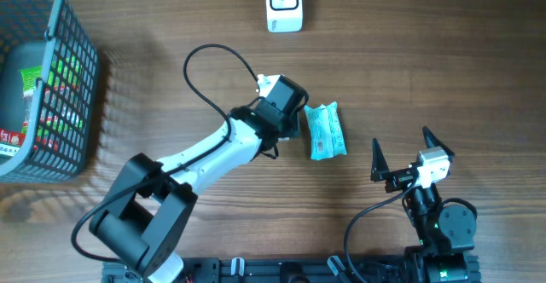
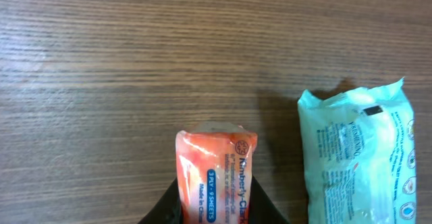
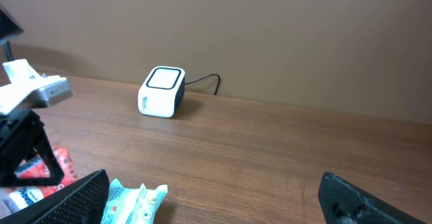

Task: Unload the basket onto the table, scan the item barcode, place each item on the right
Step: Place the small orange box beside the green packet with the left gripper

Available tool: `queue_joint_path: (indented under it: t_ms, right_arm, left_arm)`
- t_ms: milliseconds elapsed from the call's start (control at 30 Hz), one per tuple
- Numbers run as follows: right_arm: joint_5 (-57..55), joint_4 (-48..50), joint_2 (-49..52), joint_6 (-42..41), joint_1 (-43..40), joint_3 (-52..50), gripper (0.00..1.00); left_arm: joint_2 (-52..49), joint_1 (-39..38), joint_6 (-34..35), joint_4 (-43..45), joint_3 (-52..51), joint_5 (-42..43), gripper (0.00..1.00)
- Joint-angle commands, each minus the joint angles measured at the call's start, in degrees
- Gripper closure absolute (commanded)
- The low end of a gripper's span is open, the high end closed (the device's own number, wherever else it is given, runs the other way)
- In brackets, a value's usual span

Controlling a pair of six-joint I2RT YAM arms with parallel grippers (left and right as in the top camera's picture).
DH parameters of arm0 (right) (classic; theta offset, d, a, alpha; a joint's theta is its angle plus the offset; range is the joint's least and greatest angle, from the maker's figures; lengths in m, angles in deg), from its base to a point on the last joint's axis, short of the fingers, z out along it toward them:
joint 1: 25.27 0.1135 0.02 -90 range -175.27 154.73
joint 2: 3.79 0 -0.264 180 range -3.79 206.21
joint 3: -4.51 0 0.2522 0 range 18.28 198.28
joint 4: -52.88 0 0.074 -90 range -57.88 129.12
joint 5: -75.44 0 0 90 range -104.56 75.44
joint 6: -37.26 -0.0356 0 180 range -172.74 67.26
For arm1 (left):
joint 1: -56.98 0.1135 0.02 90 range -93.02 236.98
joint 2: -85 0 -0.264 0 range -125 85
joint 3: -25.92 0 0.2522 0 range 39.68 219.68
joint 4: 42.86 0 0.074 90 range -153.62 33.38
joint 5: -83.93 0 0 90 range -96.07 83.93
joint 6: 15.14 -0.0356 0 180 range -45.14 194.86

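Note:
An orange Kimberly-Clark tissue pack (image 2: 216,173) lies lengthwise between the black fingers of my left gripper (image 2: 214,207), which is shut on it just over the wooden table. From above, the gripper (image 1: 286,104) covers that pack. Its printed face shows text, and I see no barcode on it. The right wrist view catches a bit of orange (image 3: 42,164) under the left arm. The white scanner (image 1: 283,3) stands at the far edge, well beyond the held pack. My right gripper (image 1: 401,147) is open and empty near the front right.
A teal tissue pack (image 1: 325,130) lies flat on the table just right of the left gripper. A grey wire basket (image 1: 60,78) with packaged goods sits at the far left. The scanner's cable (image 3: 206,81) runs off behind it.

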Motion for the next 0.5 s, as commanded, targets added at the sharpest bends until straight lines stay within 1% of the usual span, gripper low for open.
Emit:
queue_joint_path:
  t_ms: [0,133,167,200,233,333,400,467]
  right_arm:
    - [-0.13,0.15,-0.33,0.79,0.07,-0.07,0.0]
    - [-0.11,0.15,-0.33,0.79,0.09,-0.07,0.0]
    - [-0.11,0.15,-0.33,0.79,0.07,-0.07,0.0]
    - [-0.11,0.15,-0.33,0.79,0.07,-0.07,0.0]
    - [-0.11,0.15,-0.33,0.76,0.09,-0.07,0.0]
    - [-0.11,0.15,-0.33,0.76,0.07,-0.07,0.0]
    - [-0.11,0.15,-0.33,0.79,0.07,-0.07,0.0]
    - [-0.13,0.15,-0.33,0.74,0.09,-0.07,0.0]
  left_arm:
    - [-3.91,-3.02,1.03,1.14,0.24,-1.33,0.8]
    - [-5.49,-3.8,1.25,1.88,0.22,-1.57,0.78]
    - [-5.49,-3.8,1.25,2.12,0.26,-1.55,0.76]
    - [-5.49,-3.8,1.25,2.21,0.26,-1.55,0.36]
    - [-5.49,-3.8,1.22,2.19,0.26,-1.51,0.0]
    - [-5.2,-3.8,1.16,1.03,1.57,-1.36,0.0]
    - [-3.65,-3.74,0.28,-1.73,4.55,-1.66,0.0]
    - [-1.46,-3.43,-3.02,-6.03,9.55,-2.58,0.0]
